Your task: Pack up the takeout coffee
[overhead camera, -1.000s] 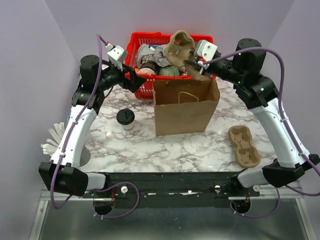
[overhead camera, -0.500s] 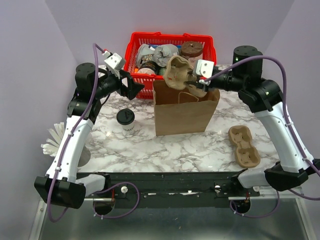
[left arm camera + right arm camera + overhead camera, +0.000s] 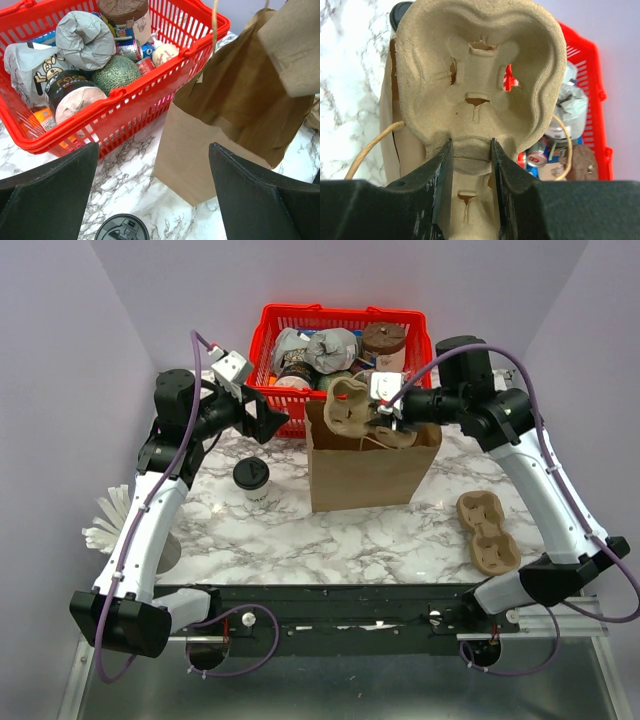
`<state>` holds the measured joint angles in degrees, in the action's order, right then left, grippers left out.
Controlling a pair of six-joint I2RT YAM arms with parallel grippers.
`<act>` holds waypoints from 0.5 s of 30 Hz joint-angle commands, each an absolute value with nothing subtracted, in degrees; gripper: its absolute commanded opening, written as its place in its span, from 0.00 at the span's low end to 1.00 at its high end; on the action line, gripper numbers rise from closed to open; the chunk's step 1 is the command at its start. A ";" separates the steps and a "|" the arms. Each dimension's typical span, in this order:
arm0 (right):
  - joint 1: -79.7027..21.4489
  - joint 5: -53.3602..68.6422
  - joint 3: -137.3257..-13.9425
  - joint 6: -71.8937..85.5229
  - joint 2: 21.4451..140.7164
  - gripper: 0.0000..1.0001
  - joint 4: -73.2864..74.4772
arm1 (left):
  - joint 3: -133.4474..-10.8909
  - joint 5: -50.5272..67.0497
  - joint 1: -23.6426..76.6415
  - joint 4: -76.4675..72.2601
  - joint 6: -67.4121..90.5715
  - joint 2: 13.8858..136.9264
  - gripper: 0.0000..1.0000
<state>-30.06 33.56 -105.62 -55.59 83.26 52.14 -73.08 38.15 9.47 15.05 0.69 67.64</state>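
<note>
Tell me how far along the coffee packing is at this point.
Done: the paper bag stands open on the table. In hand: the right gripper is shut on a pulp cup carrier at the bag's mouth. To do: the takeout coffee stands on the table left of the bag, untouched, with the left gripper open near it. A spare carrier lies right of the bag.

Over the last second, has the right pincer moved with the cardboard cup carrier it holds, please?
Yes. The right pincer and its cup carrier came from over the red basket toward the near edge, to the paper bag mouth.
</note>
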 commanded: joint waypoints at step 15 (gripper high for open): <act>-30.15 32.70 -118.91 -69.95 95.62 0.19 79.34 | -68.64 39.37 8.26 10.73 2.90 65.74 0.98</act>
<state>-30.04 33.28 -115.11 -64.60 93.73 70.26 -69.84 38.20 8.84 13.17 1.63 67.40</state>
